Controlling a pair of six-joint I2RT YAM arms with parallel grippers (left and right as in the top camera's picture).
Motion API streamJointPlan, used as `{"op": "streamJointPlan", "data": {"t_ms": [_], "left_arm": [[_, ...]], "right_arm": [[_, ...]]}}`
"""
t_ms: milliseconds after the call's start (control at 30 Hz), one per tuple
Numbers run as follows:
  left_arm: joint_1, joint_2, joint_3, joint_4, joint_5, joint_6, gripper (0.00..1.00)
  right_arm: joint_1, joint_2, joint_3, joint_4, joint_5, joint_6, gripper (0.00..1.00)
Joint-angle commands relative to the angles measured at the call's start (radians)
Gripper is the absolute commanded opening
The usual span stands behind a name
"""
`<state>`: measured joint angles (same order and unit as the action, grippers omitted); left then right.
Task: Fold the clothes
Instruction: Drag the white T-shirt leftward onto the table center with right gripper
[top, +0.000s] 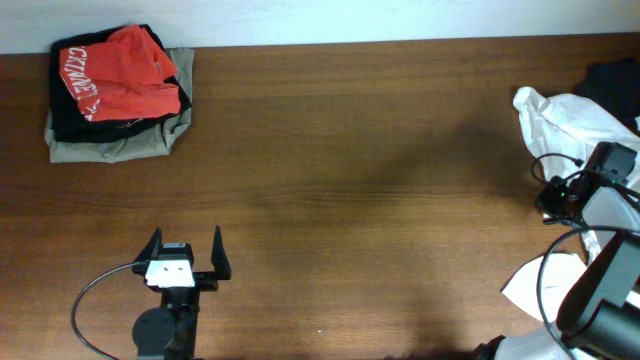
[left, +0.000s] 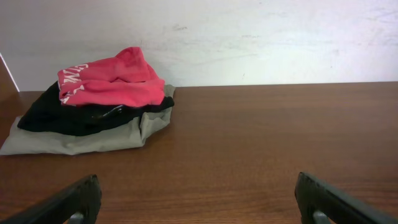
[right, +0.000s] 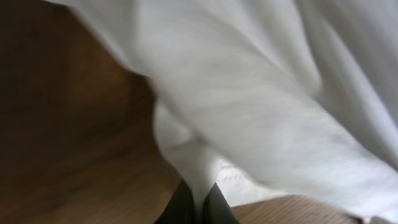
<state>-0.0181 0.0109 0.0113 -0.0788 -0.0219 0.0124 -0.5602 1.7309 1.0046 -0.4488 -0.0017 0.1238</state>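
A white garment (top: 560, 120) lies crumpled at the table's right edge. My right gripper (top: 555, 198) is shut on a fold of the white garment (right: 249, 93), which fills the right wrist view; the pinched fold runs down between the fingers (right: 200, 202). A stack of folded clothes (top: 118, 92), red on black on grey, sits at the far left corner and shows in the left wrist view (left: 99, 106). My left gripper (top: 187, 255) is open and empty over bare table near the front left, its fingers wide apart (left: 199, 202).
A dark garment (top: 612, 85) lies at the far right behind the white one. A white sheet (top: 535, 285) lies at the front right under the right arm. Cables run beside both arms. A white wall (left: 249, 37) stands behind the table.
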Motion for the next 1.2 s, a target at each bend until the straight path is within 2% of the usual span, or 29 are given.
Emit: {"op": "streamJointPlan", "data": {"t_ms": [0,67,200,267,367,467,533,600,633,667,700,767,800,833,900,1067,1100,1167], "left_arm": [[0.006,-0.006,-0.002,-0.004,0.008,0.019,0.99],[0.006,-0.006,-0.002,-0.004,0.008,0.019,0.99],[0.006,-0.006,-0.002,-0.004,0.008,0.019,0.99],[0.006,-0.006,-0.002,-0.004,0.008,0.019,0.99],[0.006,-0.006,-0.002,-0.004,0.008,0.019,0.99],[0.006,-0.006,-0.002,-0.004,0.008,0.019,0.99],[0.006,-0.006,-0.002,-0.004,0.008,0.019,0.99],[0.006,-0.006,-0.002,-0.004,0.008,0.019,0.99],[0.006,-0.006,-0.002,-0.004,0.008,0.019,0.99],[0.006,-0.006,-0.002,-0.004,0.008,0.019,0.99],[0.006,-0.006,-0.002,-0.004,0.008,0.019,0.99],[0.006,-0.006,-0.002,-0.004,0.008,0.019,0.99],[0.006,-0.006,-0.002,-0.004,0.008,0.019,0.99],[0.006,-0.006,-0.002,-0.004,0.008,0.019,0.99],[0.006,-0.006,-0.002,-0.004,0.008,0.019,0.99],[0.006,-0.006,-0.002,-0.004,0.008,0.019,0.99],[0.006,-0.006,-0.002,-0.004,0.008,0.019,0.99],[0.006,-0.006,-0.002,-0.004,0.008,0.019,0.99]], "right_arm": [[0.069,-0.086,0.033,-0.019,-0.229,0.08,0.04],[0.146,-0.085,0.031,-0.035,-0.303,0.117,0.04],[0.369,-0.085,0.028,-0.036,-0.305,0.188,0.04],[0.548,-0.085,0.028,0.009,-0.306,0.268,0.04],[0.86,-0.055,0.028,0.203,-0.305,0.418,0.04],[1.101,0.012,0.028,0.412,-0.305,0.53,0.04],[1.21,0.053,0.028,0.504,-0.299,0.566,0.04],[1.263,0.064,0.028,0.52,-0.28,0.565,0.04],[1.265,0.061,0.036,0.509,-0.277,0.558,0.13],[1.248,0.055,0.054,0.478,-0.28,0.512,0.29],[1.224,0.042,0.082,0.419,-0.277,0.461,0.36],[1.124,-0.009,0.205,0.178,-0.226,0.358,0.69],[1.067,-0.026,0.274,0.061,-0.191,0.32,0.79],[0.982,-0.035,0.372,-0.088,-0.143,0.29,0.99],[0.817,-0.035,0.488,-0.259,-0.12,0.215,0.99],[0.512,-0.019,0.468,-0.368,-0.05,0.146,0.99],[0.434,0.014,0.463,-0.379,-0.046,0.148,0.9],[0.373,0.061,0.463,-0.383,-0.045,0.149,0.9]]}}
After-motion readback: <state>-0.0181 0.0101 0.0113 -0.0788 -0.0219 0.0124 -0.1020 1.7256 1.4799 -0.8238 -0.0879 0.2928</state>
